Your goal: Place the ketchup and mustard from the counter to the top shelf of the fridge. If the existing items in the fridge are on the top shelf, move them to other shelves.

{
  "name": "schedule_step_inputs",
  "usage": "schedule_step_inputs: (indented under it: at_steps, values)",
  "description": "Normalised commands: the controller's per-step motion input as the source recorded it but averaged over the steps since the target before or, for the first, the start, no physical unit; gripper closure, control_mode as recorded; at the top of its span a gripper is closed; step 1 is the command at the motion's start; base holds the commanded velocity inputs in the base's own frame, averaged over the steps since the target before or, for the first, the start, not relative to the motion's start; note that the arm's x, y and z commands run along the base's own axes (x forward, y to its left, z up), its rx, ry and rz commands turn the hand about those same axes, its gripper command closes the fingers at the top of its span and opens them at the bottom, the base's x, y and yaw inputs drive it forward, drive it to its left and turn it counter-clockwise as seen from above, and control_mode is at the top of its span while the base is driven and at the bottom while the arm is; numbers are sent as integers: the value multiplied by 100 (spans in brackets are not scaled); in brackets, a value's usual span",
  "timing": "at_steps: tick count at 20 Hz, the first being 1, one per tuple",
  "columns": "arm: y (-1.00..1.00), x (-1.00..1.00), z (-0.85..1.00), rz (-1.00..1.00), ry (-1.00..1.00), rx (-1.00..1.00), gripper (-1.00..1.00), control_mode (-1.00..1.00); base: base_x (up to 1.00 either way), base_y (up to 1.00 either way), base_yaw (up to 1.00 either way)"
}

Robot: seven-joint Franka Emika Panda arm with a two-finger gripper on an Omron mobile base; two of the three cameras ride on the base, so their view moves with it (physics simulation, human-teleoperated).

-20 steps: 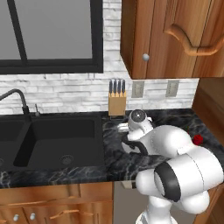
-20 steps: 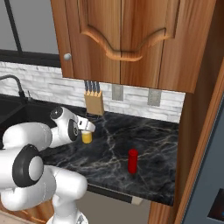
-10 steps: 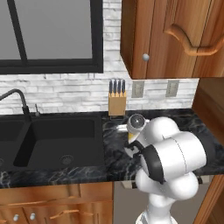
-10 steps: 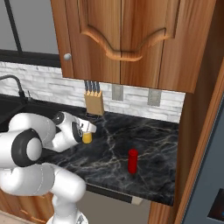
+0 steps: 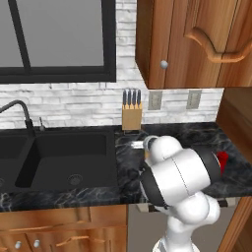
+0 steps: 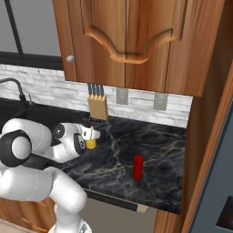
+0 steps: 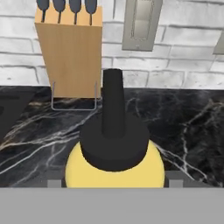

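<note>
The gripper (image 6: 89, 138) is right at the mustard (image 7: 114, 162) on the counter (image 6: 154, 150), in front of the knife block (image 6: 98, 105). I cannot tell if its fingers are squeezing the bottle. The ketchup (image 6: 138, 167) stands upright on the counter, well apart from the mustard.
</note>
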Motion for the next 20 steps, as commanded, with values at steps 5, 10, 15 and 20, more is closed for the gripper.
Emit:
schedule_step_inputs:
  at_steps: [5,10,15,20]
  values:
    - [0,0,0,0,0,0,100,-100,0,0,0]
    - [0,-23,43,0,0,0,100,-100,0,0,0]
    - [0,-50,81,0,0,0,100,-100,0,0,0]
    - [0,-60,94,0,0,0,100,-100,0,0,0]
